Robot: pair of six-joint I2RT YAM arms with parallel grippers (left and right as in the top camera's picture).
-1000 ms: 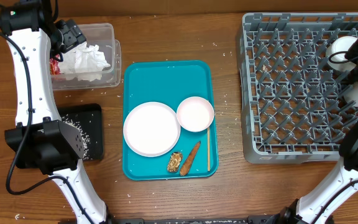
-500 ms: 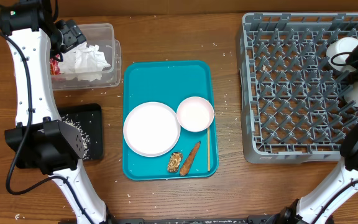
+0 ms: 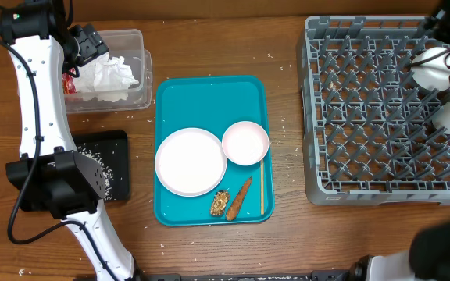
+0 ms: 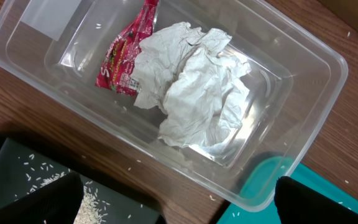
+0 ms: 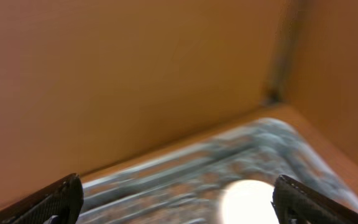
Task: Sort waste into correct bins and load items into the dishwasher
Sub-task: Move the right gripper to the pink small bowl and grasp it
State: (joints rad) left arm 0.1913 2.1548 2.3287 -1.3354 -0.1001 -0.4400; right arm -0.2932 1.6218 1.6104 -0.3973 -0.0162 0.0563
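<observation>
My left gripper [image 4: 173,208] hangs open over the near edge of a clear plastic bin [image 4: 303,81], with nothing between its fingers. The bin holds crumpled white tissue [image 4: 194,87] and a red wrapper [image 4: 124,59]. My right gripper [image 5: 179,202] is open above the far right of the grey dish rack [image 3: 366,109]; the view is blurred. A white cup [image 3: 430,67] sits in the rack below it, free of the fingers. On the teal tray [image 3: 209,101] lie a white plate [image 3: 191,161], a white bowl [image 3: 245,143], a chopstick [image 3: 262,187] and two food scraps [image 3: 233,201].
A black bin [image 3: 104,164] with scattered rice sits left of the tray, below the clear bin [image 3: 135,74]. Another white piece [image 3: 445,117] rests at the rack's right edge. A cardboard wall runs along the back of the table.
My right gripper has opened, and the white cup stays in the rack. The right arm has pulled up and toward the back. The left arm has not moved.
</observation>
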